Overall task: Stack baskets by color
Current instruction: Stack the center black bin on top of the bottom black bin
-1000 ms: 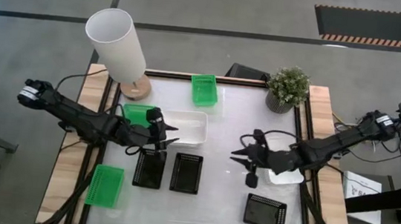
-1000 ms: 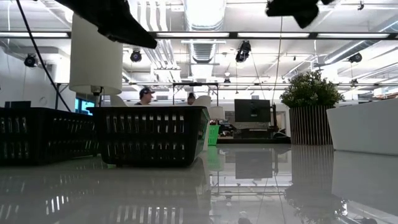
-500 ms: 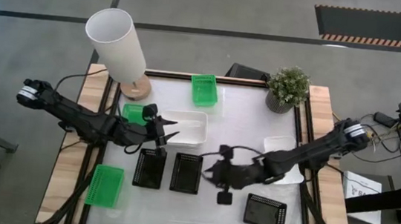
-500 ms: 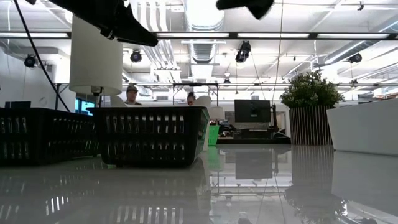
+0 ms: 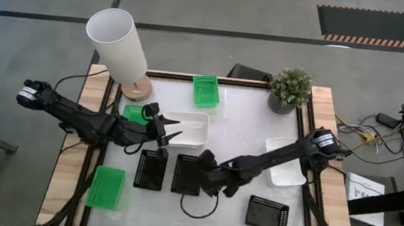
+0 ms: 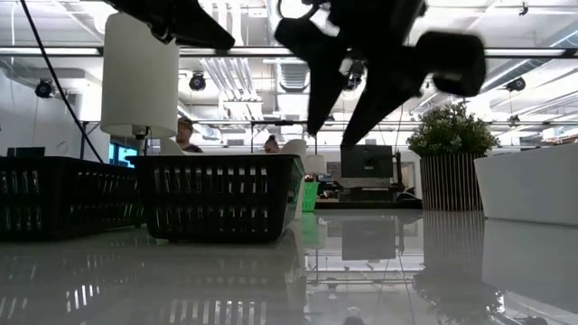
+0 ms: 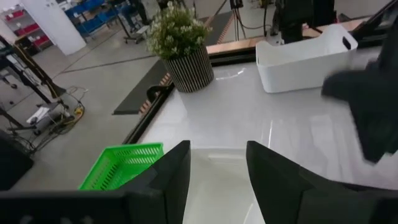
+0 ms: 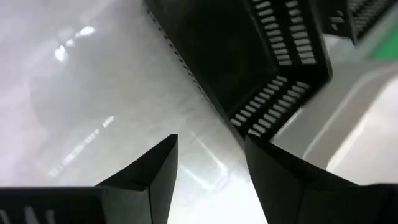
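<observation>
Three black baskets rest flat on the table: one [image 5: 150,169], one [image 5: 186,174] beside it, and one [image 5: 266,214] near the front right. Green baskets lie at the far edge [image 5: 205,90], front left [image 5: 105,187] and under my left arm [image 5: 136,112]. White baskets sit at centre [image 5: 193,127] and right [image 5: 285,163]. My left gripper [image 5: 175,131] hovers open above the centre white basket's left end. My right gripper [image 5: 203,175] is open and tilted downward, just right of the middle black basket [image 8: 261,56], above the table.
A tall white lampshade [image 5: 117,44] stands at the far left corner and a potted plant [image 5: 289,88] at the far right. Bare tabletop [image 5: 221,213] lies between the black baskets at the front. People show in the room beyond in the low view.
My right gripper has swept toward the table's left edge and come down, from beside the right white basket to the right side of the middle black basket, rolling and tipping downward as it went. The baskets have stayed put.
</observation>
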Available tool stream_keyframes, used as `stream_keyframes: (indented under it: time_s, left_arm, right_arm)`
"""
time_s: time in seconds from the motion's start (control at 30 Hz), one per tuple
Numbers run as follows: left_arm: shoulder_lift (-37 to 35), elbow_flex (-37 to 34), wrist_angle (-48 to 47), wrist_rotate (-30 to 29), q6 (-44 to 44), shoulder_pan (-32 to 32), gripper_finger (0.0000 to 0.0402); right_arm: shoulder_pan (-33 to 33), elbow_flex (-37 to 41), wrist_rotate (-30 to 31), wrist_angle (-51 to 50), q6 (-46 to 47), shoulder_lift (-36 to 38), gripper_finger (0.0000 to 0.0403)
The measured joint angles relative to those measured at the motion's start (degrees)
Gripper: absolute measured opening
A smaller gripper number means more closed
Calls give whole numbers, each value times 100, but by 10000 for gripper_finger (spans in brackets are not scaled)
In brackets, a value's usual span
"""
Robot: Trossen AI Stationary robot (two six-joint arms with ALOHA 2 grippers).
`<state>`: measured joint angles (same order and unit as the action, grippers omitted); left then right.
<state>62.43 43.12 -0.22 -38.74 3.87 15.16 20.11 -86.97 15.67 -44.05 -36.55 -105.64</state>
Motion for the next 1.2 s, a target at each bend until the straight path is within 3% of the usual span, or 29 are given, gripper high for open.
stream_keyframes:
  time_s: [0.17,0.47,0.67,0.8,0.97,1.2]
  left_arm:
    - [-2,3,39,0,148,0,141]
    - [-2,0,330,-3,408,-4,141]
    - [-2,-7,401,-3,410,-2,141]
    - [-2,-22,484,-4,410,-2,141]
    - [0,-38,558,-4,408,-2,141]
    - [0,-38,588,-3,399,0,141]
  right_arm:
    - [-202,-227,-272,-33,-741,-286,164]
    - [-289,-635,-853,33,-1090,-736,142]
    - [-300,-844,-866,-54,-1215,-1011,126]
    - [-303,-871,-921,-24,-1281,-1039,95]
    - [-314,-870,-974,-19,-1299,-1041,24]
    - [-297,-870,-975,-35,-972,-1010,11]
